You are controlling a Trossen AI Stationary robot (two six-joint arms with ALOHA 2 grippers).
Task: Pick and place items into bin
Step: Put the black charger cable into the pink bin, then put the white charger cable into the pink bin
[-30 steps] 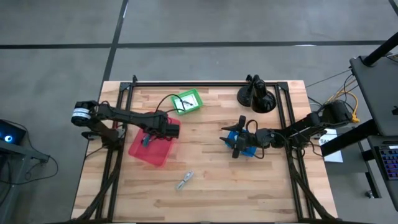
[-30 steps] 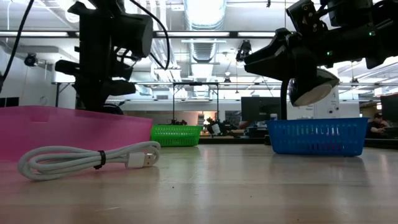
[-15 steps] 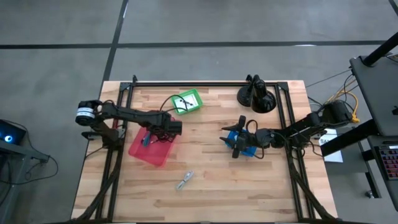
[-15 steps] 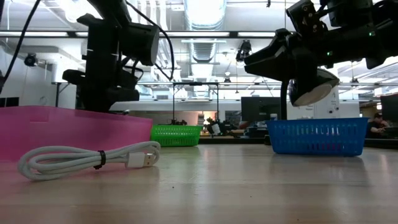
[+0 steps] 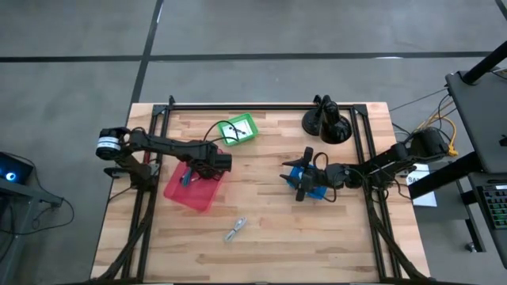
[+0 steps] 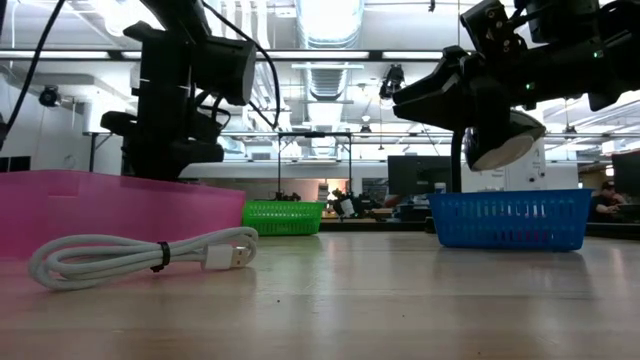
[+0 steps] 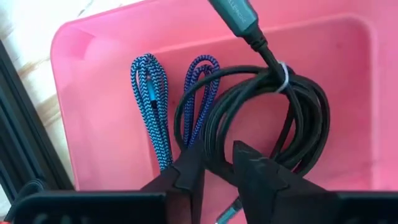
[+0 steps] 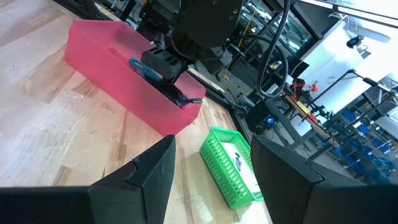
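Black coiled cable point(image 7: 267, 118) lies in pink bin point(image 7: 99, 74) beside blue braided cable point(image 7: 152, 106); left fingers point(image 7: 186, 174) slightly parted above — right fingers point(image 8: 149, 168) apart.

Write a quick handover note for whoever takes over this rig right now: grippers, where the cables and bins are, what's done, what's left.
Left gripper: over the pink bin, jaws slightly parted around the black coiled cable, which lies in the bin beside a blue braided cable.
Right gripper: open, empty, waiting at the blue basket.
Done: three cables in the pink bin.
Left: white cable on the table in front of the pink bin. The green basket sits at the back; its contents can't be made out.
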